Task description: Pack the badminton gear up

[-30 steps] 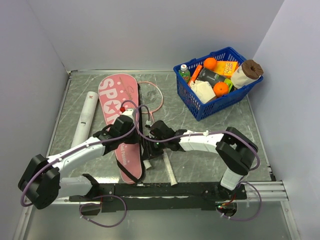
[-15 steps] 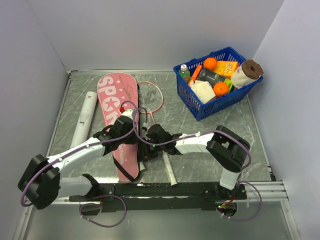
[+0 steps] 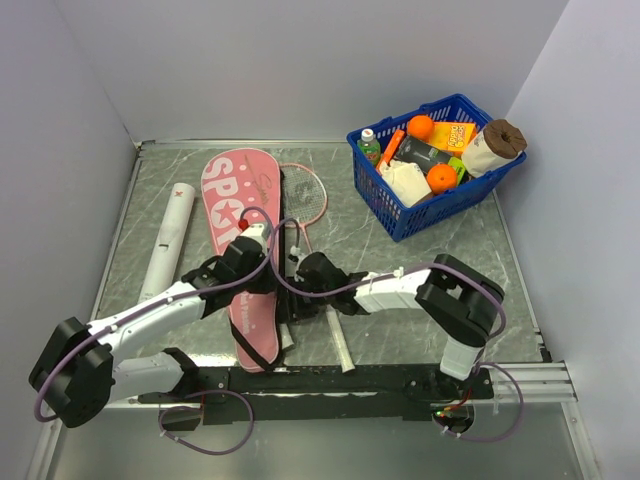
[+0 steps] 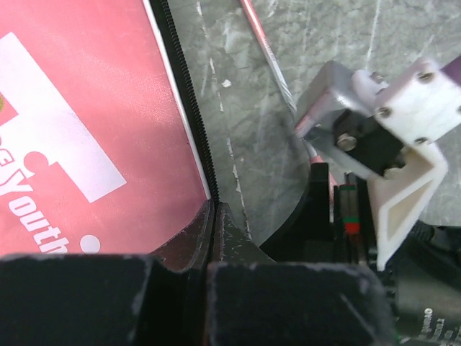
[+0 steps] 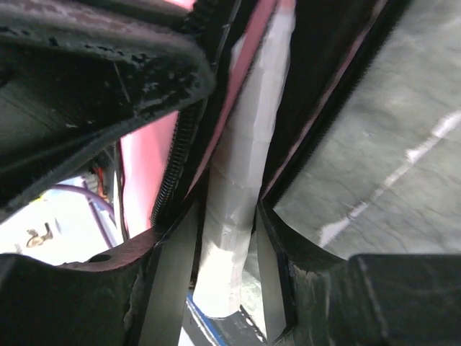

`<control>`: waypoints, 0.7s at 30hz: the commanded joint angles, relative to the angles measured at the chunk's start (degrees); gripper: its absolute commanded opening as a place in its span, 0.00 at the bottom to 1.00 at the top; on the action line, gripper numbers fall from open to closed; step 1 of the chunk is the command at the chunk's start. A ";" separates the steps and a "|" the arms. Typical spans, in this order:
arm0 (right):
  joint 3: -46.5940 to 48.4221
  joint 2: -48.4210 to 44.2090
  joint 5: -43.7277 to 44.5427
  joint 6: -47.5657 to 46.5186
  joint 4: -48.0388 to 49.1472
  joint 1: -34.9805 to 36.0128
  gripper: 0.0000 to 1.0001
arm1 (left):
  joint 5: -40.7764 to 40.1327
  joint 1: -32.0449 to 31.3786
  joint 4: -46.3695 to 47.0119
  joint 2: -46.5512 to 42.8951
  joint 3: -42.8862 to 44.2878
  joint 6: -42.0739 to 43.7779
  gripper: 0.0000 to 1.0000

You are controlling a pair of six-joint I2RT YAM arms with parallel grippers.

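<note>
Top view: even, diffuse overhead light, sharp throughout. Soft short shadows under blue basket (image 3: pixel 405 228); faint sheen on marbled table (image 3: pixel 440 270). No edge distortion evident.

Left wrist: pink bag (image 4: pixel 72 108) bright and crisp; left gripper (image 4: pixel 215 210) at bottom edge dark, out of focus.

Right wrist: dim, very close, mostly blurred. White handle (image 5: pixel 241 166) is brightest part; blown-out patch lower left; pale glare streaks on table at right.

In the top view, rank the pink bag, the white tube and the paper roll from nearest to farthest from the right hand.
1. pink bag: right beside the right hand, on its left.
2. white tube: farther left, along the table's left side.
3. paper roll: far right at the back, at the end of the blue basket.
</note>
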 commanded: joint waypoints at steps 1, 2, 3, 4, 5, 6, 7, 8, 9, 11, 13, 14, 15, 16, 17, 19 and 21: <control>-2.17 -5.60 5.22 0.15 3.75 0.12 0.47 | 3.62 -0.90 3.60 -1.60 -0.44 -0.84 0.01; -3.04 -6.22 5.66 0.15 3.49 0.03 0.47 | 3.62 -0.81 3.69 -1.51 -0.52 -0.92 0.01; -3.40 -7.18 6.36 0.15 3.40 0.03 0.47 | 3.62 -0.81 3.78 -1.51 -0.61 -0.75 0.01; -4.01 -7.71 6.80 0.06 3.14 0.03 0.47 | 3.53 -0.81 3.86 -1.42 -0.61 -0.75 0.01; -4.37 -8.33 7.41 -0.03 2.52 0.03 0.48 | 3.62 -0.90 3.86 -1.42 -0.53 -0.75 0.01; -4.72 -9.47 8.64 0.06 2.08 0.03 0.48 | 3.62 -0.90 3.78 -1.33 -0.44 -0.57 0.01; -5.59 -10.09 9.43 0.06 1.82 -0.06 0.48 | 3.62 -0.81 3.69 -1.33 -0.26 -0.57 0.01; -6.21 -10.70 10.22 -0.03 1.55 0.03 0.48 | 3.53 -0.90 3.69 -1.33 -0.35 -0.48 0.01; -6.74 -11.84 10.67 -0.12 1.55 -0.06 0.48 | 3.62 -0.81 3.69 -1.25 -0.18 -0.31 0.01; -7.88 -12.64 11.20 -0.03 1.46 -0.23 0.48 | 3.62 -0.81 3.69 -1.16 -0.09 -0.22 0.01; -8.85 -13.34 10.85 0.15 1.64 -0.32 0.47 | 3.62 -0.90 3.69 -0.98 0.09 -0.13 0.01; -9.20 -13.43 10.67 0.23 1.73 -0.32 0.47 | 3.62 -0.90 3.69 -0.90 0.18 -0.05 0.01; -9.55 -13.52 10.58 0.15 1.99 -0.32 0.45 | 3.62 -0.81 3.69 -0.89 0.26 -0.04 0.01; -10.08 -13.43 10.15 0.23 2.25 -0.32 0.45 | 3.62 -0.81 3.69 -0.89 0.35 -0.13 0.01; -10.35 -13.34 9.88 0.32 2.52 -0.32 0.44 | 3.62 -0.90 3.78 -0.98 0.35 -0.13 0.01; -11.05 -12.82 9.01 0.50 3.74 -0.32 0.41 | 3.62 -0.90 3.86 -1.16 0.35 -0.04 0.01; -11.40 -11.94 7.60 0.94 4.89 -0.32 0.38 | 3.62 -0.90 3.78 -1.25 0.35 0.04 0.01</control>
